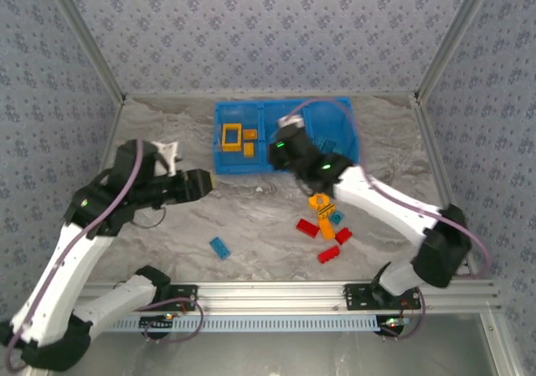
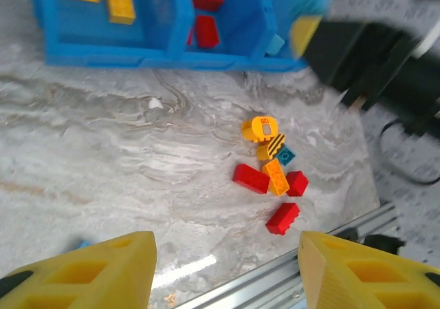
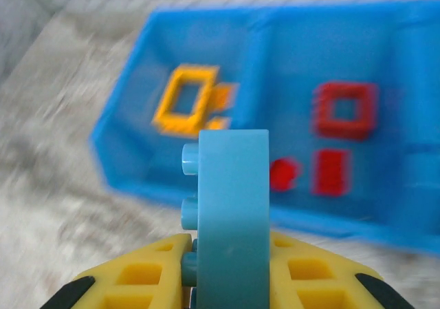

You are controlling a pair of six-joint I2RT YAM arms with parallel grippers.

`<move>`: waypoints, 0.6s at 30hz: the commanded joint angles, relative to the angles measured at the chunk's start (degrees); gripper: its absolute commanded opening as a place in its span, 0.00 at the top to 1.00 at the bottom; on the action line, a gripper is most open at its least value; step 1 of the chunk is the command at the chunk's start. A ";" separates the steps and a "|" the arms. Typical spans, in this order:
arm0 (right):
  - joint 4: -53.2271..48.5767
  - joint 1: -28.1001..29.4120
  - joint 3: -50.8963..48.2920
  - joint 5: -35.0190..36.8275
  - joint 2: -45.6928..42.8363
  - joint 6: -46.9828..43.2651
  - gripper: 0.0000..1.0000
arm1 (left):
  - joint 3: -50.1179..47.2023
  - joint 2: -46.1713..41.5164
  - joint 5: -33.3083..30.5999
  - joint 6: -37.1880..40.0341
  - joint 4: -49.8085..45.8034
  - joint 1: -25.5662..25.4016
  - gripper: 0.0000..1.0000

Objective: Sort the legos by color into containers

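We see a grey marbled tabletop [image 1: 251,217], blue-grey floral-patterned walls [image 1: 251,24] around it, and a silver aluminium rail [image 1: 276,291] along its near edge

No writing can be read. On the table [image 2: 103,151], a yellow brick [image 2: 260,128] bears a small printed panel, too blurred to make out. The striped brick [image 2: 276,144] at its 5 o'clock carries black-and-yellow hazard stripes.

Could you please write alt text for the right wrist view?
The right pincer grips a light blue lego between its yellow fingers, facing a blurred blue bin holding yellow pieces in one compartment, red pieces in the next.
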 commanded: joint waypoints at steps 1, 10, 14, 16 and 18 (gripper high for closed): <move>-3.71 -8.94 -5.00 -4.74 -1.38 -2.36 0.72 | 4.99 8.99 -8.51 1.83 7.31 -10.26 0.42; -10.31 -23.46 9.78 -1.84 17.33 -6.87 0.73 | 8.31 28.36 -17.41 -1.62 28.06 -21.32 0.43; -13.16 -24.47 18.87 2.13 27.75 -9.21 0.73 | 10.52 32.17 -17.96 -1.21 30.40 -21.92 0.43; -14.41 -24.58 23.56 4.97 32.72 -10.52 0.74 | 11.25 33.03 -18.09 -0.60 30.47 -21.88 0.43; -17.11 -24.61 28.03 7.49 36.91 -11.62 0.73 | 11.26 33.15 -18.10 -0.39 30.46 -21.95 0.43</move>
